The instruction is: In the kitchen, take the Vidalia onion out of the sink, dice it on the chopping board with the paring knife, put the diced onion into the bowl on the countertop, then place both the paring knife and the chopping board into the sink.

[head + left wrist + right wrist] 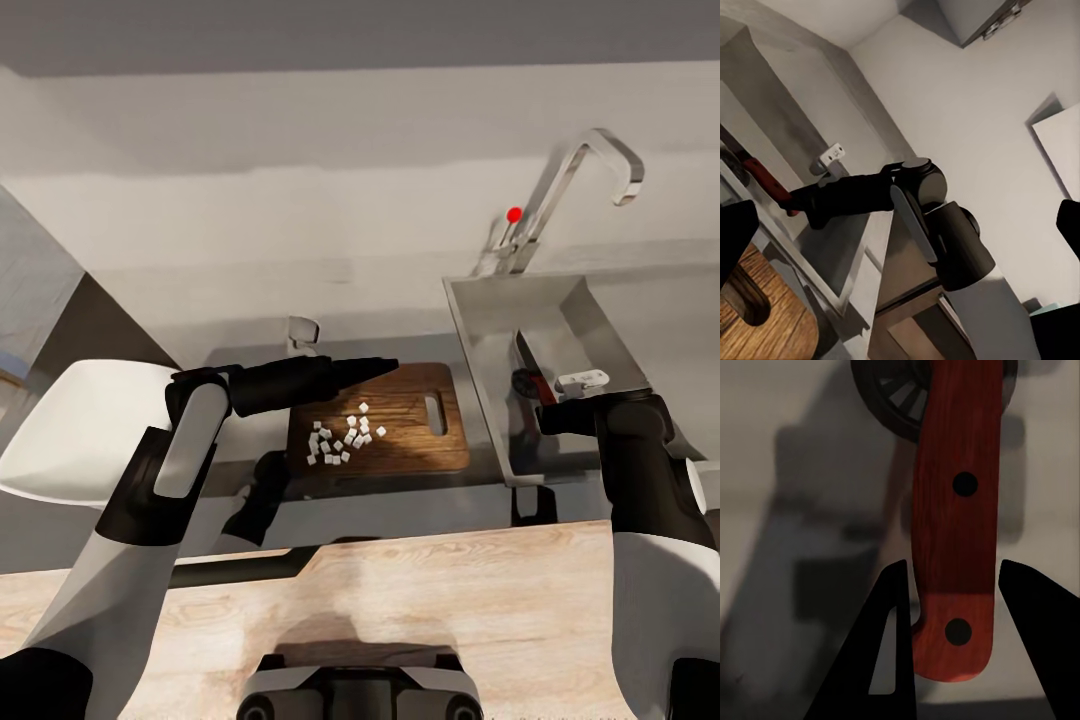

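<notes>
I have the right gripper (949, 619) down inside the sink (470, 330), and the paring knife (954, 517) lies between its fingers, red handle toward the wrist. In the right wrist view the two dark fingers flank the handle's butt with a sliver of gap on each side, so the claw looks part open and I judge it loose around the knife rather than pinching it. The handle runs over the round drain (896, 394), which suggests the knife sits on the basin floor, where the task wants it. The right arm reaches forward over the sink's near rim, forearm bent down into the basin.

The diced onion (342, 438) is a cluster of white cubes on the chopping board (420, 440), on the countertop (240, 355) just left of the sink. It is not yet in the bowl (70, 430), which sits at the far left, so I judge the order of steps is off.

The left arm stretches rightward above the board's far edge, its gripper (375, 367) pointing toward the sink. I cannot tell how wide it is open; it appears to carry nothing.
</notes>
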Tool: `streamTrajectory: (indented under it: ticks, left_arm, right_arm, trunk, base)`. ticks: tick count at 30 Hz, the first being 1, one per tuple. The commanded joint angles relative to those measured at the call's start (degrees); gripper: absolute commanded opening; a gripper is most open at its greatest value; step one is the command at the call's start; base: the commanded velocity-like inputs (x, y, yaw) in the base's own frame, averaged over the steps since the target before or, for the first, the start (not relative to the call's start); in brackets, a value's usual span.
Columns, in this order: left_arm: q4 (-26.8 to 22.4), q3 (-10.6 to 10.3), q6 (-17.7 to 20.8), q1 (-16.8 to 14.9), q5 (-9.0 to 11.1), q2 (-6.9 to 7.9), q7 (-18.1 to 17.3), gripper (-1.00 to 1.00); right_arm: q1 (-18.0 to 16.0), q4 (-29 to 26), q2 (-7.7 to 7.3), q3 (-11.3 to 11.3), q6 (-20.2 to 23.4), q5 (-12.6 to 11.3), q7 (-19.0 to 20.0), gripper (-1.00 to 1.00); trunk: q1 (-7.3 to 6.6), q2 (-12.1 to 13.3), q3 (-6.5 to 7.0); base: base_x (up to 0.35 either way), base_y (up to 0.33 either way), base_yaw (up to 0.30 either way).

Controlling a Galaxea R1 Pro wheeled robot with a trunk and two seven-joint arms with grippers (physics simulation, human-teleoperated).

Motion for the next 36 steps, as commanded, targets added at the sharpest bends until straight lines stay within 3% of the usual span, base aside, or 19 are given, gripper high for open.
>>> streamTrajectory:
  ticks: [1, 36]
  left_arm:
    - [0.0, -0.03, 0.26, -0.05, 0.09, 0.02, -0.07, 1.0]
    - [0.0, -0.18, 0.25, -0.04, 0.09, 0.02, -0.07, 1.0]
  right_arm:
    - [-0.05, -0.05, 0.01, -0.03, 0.13, 0.54, 0.59, -1.0]
    - [-0.05, -0.05, 0.0, -0.01, 0.13, 0.54, 0.59, -1.0]
  trunk:
    - [0.03, -0.1, -0.13]
    - [0.03, -0.1, -1.28]
  base:
    - [0.0, 0.0, 0.0]
    - [0.0, 0.0, 0.0]
